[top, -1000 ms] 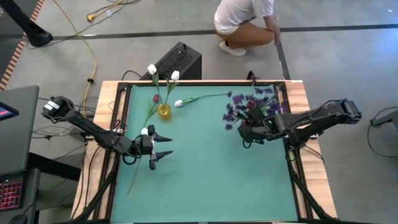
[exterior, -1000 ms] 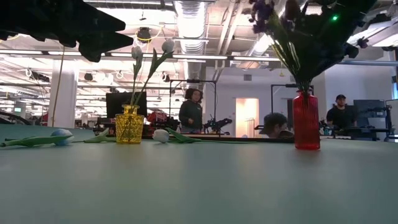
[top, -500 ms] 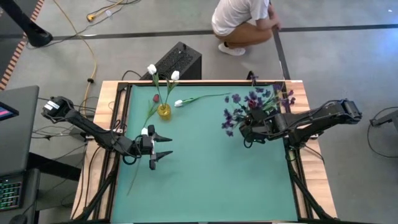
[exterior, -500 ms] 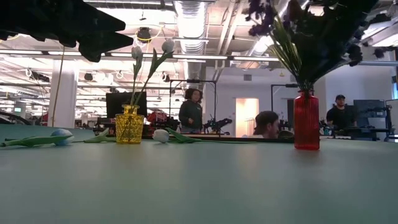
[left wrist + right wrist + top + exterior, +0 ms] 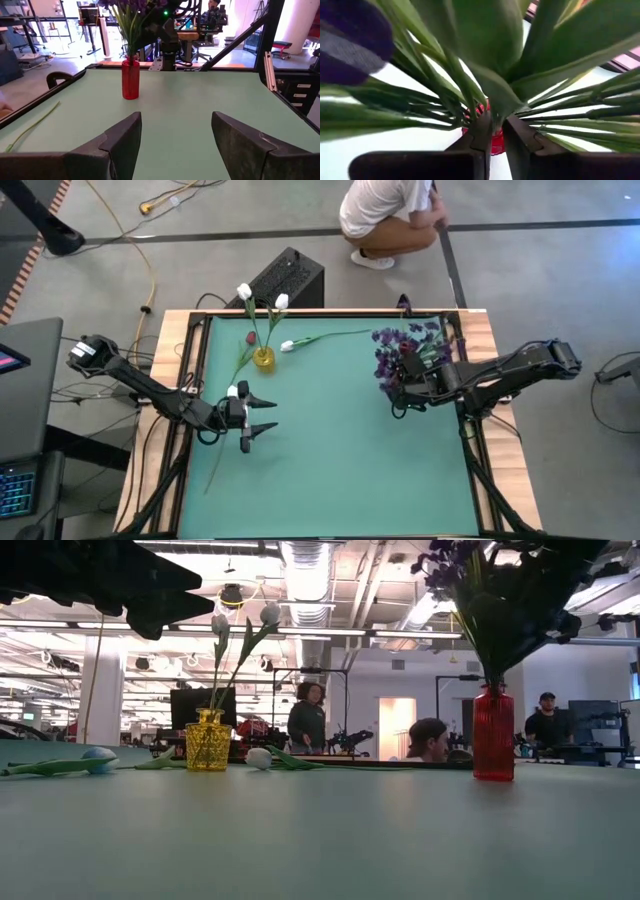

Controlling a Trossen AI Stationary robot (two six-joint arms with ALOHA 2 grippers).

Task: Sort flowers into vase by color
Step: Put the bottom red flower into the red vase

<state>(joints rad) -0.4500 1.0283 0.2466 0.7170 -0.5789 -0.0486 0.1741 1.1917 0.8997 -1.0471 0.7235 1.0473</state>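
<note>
While the left gripper waits wide open, right gripper pinching purple spray stems above red vase.

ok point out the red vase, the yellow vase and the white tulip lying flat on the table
red vase (image 5: 492, 735), low view, middle of its ribbed glass body
yellow vase (image 5: 207, 745), low view, middle of its body
white tulip (image 5: 288, 346), high view, the white bloom at the end of its stem

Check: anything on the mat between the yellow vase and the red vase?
One white tulip lies there beside the yellow vase, stem running toward the red vase. Past it the mat is bare. The high and low views both show it.
</note>
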